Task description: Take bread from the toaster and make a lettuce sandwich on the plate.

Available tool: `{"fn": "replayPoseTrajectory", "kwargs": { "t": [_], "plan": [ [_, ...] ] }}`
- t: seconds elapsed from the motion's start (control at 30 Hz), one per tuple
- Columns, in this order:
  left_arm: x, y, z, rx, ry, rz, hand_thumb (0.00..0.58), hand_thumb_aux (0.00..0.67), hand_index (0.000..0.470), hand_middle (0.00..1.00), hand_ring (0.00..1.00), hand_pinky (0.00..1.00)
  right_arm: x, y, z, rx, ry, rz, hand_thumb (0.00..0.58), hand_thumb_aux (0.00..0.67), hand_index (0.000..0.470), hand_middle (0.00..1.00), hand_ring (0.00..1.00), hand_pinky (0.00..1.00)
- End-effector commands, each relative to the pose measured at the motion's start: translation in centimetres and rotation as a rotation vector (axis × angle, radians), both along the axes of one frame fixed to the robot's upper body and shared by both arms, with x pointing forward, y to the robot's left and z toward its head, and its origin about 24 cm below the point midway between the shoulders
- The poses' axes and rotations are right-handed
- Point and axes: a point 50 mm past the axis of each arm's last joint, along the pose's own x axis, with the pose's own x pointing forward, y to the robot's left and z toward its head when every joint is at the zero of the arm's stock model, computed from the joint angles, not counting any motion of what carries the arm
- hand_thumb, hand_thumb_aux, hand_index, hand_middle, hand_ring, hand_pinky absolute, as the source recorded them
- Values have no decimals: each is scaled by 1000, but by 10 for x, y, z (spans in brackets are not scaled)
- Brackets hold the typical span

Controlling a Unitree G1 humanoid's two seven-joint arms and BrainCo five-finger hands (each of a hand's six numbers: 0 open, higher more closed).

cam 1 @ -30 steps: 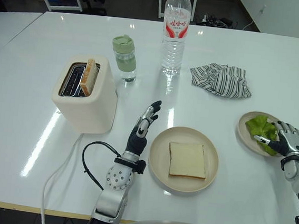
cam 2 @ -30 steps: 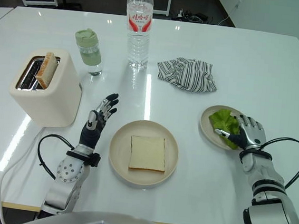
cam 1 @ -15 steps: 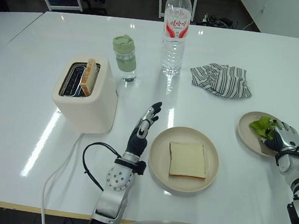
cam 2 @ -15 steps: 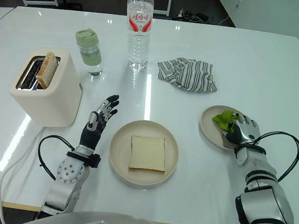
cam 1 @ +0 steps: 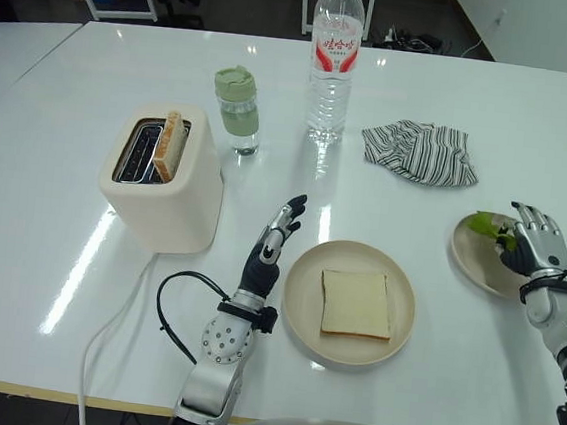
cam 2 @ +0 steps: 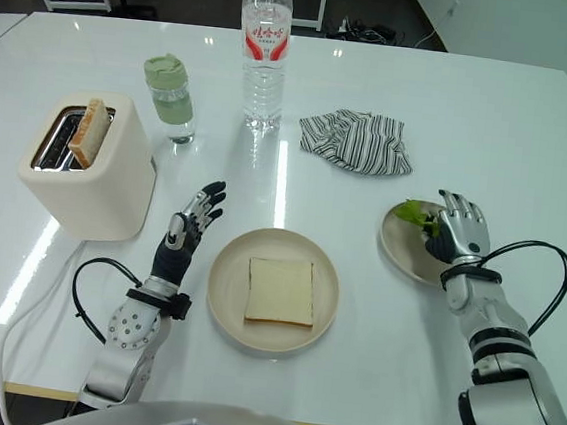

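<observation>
A cream toaster [cam 1: 163, 193] stands at the left with one toasted slice [cam 1: 170, 145] sticking up from a slot. One slice of white bread [cam 1: 356, 303] lies flat on the beige plate [cam 1: 304, 293] in front of me. My left hand [cam 1: 272, 238] is held above the table between toaster and plate, fingers straight and holding nothing. At the right, my right hand [cam 2: 458, 231] loosely grips a green lettuce leaf [cam 2: 415, 214], held just above a small beige plate [cam 2: 404, 252].
A green-lidded cup [cam 1: 237, 110] and a tall water bottle [cam 1: 333, 62] stand behind the toaster and plate. A striped cloth [cam 1: 420, 151] lies at the back right. The toaster's white cord [cam 1: 112, 327] and a black cable [cam 1: 175, 313] run by my left arm.
My right hand took hold of the lettuce and raised it off the small plate, turning its fingers upward. The left hand has stayed where it was.
</observation>
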Motion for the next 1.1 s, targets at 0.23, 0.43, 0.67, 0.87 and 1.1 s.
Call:
{"fn": "replayPoseTrajectory", "kwargs": {
  "t": [0.23,0.43,0.67,0.87,1.1],
  "plan": [
    [0,-4,-5,9,25,6,0,0,0,0,0,0,-32,98,59,103,-182,324,580,670,470,0,0,0],
    [1,-7,-7,7,32,7,0,0,0,0,0,0,-33,152,65,182,-177,454,580,670,470,0,0,0],
    [3,-5,-7,-12,39,19,0,0,0,0,0,0,-40,187,36,233,-72,526,580,670,470,0,0,0],
    [4,-4,-6,-25,37,34,0,0,0,0,0,0,-62,198,1,238,58,565,580,670,470,0,0,0],
    [5,-2,-5,-22,35,37,0,0,0,0,0,0,-81,193,-22,219,161,556,580,670,470,0,0,0]
  ]
}}
